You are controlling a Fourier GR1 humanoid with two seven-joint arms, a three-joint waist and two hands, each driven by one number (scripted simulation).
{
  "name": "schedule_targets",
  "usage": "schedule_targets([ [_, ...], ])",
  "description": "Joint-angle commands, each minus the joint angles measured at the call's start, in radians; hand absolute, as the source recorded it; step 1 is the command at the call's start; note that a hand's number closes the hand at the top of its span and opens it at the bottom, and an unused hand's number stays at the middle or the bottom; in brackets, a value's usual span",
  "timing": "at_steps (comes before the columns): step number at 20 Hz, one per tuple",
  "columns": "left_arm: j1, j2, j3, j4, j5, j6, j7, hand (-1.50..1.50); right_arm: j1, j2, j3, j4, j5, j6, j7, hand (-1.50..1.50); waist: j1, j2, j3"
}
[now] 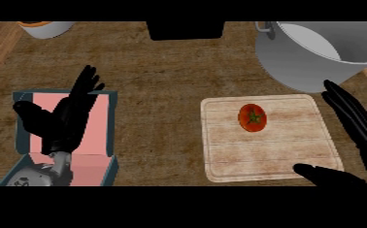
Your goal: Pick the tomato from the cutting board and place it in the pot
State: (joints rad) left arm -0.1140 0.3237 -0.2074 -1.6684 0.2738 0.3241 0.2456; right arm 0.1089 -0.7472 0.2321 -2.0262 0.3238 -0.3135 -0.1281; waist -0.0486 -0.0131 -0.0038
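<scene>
Wooden counter [158,76] seen from above. A pale cutting board [237,159] lies right of centre, and the red tomato [252,117], green stalk uppermost, rests on its far half, untouched. The grey pot [301,62] stands at the far right, just beyond the board's far right corner. The right hand [350,113] is released and holds nothing: its straight fingers run along the board's right edge, and its thumb lies over the near right corner, apart from the tomato. The left hand [68,120] is also released, with its fingers pointing away over a teal box [97,130] with a pink lining at the near left. A white bowl [46,28] sits at the far left and a black block [186,30] at the far centre.
</scene>
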Motion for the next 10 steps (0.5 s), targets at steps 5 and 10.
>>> schedule_targets([
  [5,-0.001,0.015,0.008,-0.018,0.009,-0.034,0.023,0.00,0.075,-0.204,-0.019,-0.339,0.094,0.242,0.483,-1.50,0.031,0.007,-0.001],
  [10,0.023,-0.014,-0.031,-0.070,-0.022,-0.014,0.032,0.00,-0.013,-0.212,-0.010,-0.416,0.039,0.382,0.791,-1.50,0.061,0.011,0.001],
])
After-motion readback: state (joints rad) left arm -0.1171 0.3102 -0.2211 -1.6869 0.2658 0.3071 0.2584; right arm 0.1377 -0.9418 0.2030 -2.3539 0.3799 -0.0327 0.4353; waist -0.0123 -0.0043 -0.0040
